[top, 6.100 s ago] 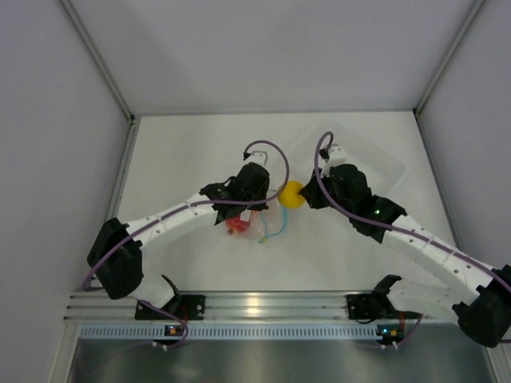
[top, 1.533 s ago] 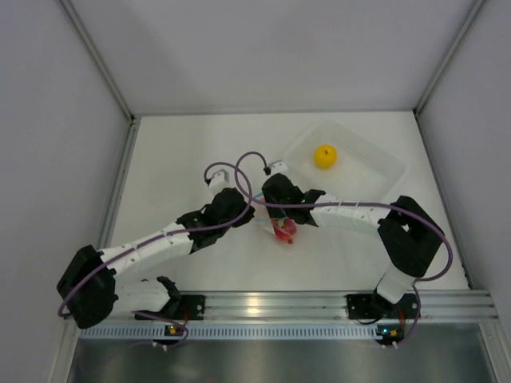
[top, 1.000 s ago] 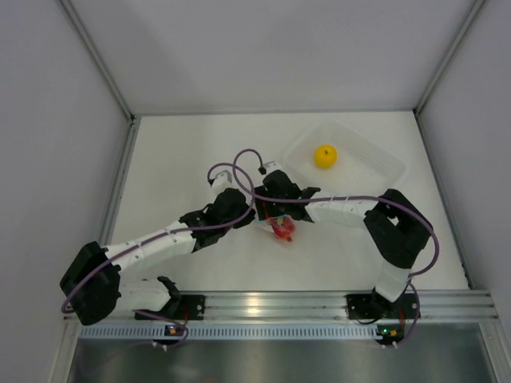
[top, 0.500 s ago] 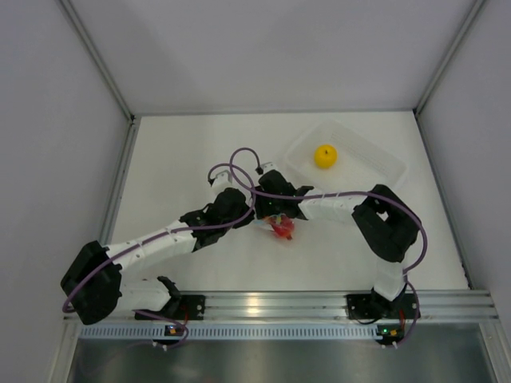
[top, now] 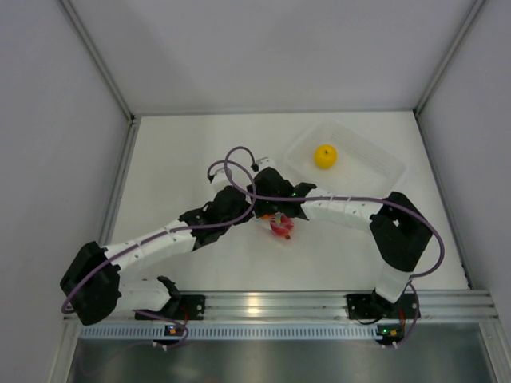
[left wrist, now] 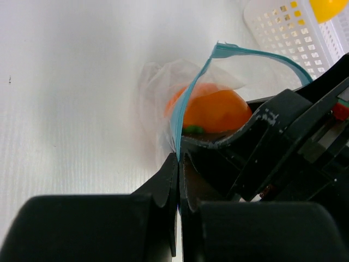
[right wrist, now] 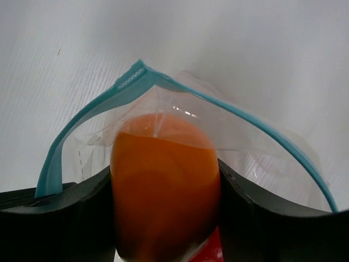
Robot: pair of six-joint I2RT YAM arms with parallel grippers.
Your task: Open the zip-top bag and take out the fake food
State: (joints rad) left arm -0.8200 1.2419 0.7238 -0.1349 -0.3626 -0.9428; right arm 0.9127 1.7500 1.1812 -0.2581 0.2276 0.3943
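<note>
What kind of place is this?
Probably a robot test booth in a lab: two robot arms bolted to a metal rail, plain white walls around a white table, and toy fruit to practise on.

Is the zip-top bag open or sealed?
Open: the zip-top bag shows its blue strip arched apart, the orange fruit in the mouth, flanked by the right end effector.

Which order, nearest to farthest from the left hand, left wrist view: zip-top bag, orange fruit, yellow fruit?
1. Crinkly clear zip-top bag: pinched in left hand.
2. Round orange toy fruit: inside bag, beyond.
3. Round yellow toy fruit: far, upper right.
</note>
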